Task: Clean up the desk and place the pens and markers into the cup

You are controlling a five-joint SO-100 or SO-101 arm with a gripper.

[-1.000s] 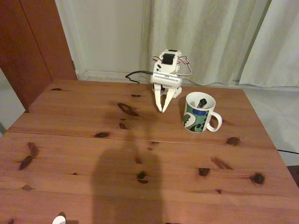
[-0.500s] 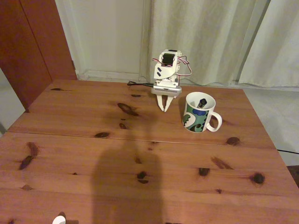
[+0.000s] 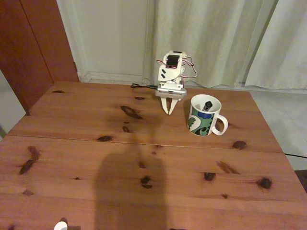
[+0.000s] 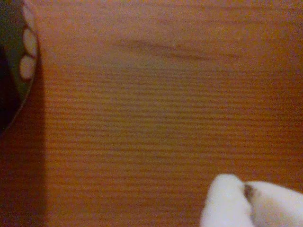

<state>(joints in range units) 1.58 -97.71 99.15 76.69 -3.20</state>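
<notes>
The cup, white with green and blue blotches, stands on the desk at the back right in the fixed view. The marker stands inside it, its dark end leaning against the inner wall. My gripper hangs point-down just left of the cup, shut with nothing in it, tips just above the wood. In the wrist view the white fingertips meet at the lower right over bare desk. The cup's painted side curves in at the left edge.
A black cable trails left from the arm's base at the desk's far edge. A small white object pokes in at the bottom edge. A dark shadow lies across the front middle. Curtains hang behind the desk.
One second ago the fingers were shut and angled toward the cup. They have stayed shut and the gripper has swung to hang straight down. Little differs over the last half second.
</notes>
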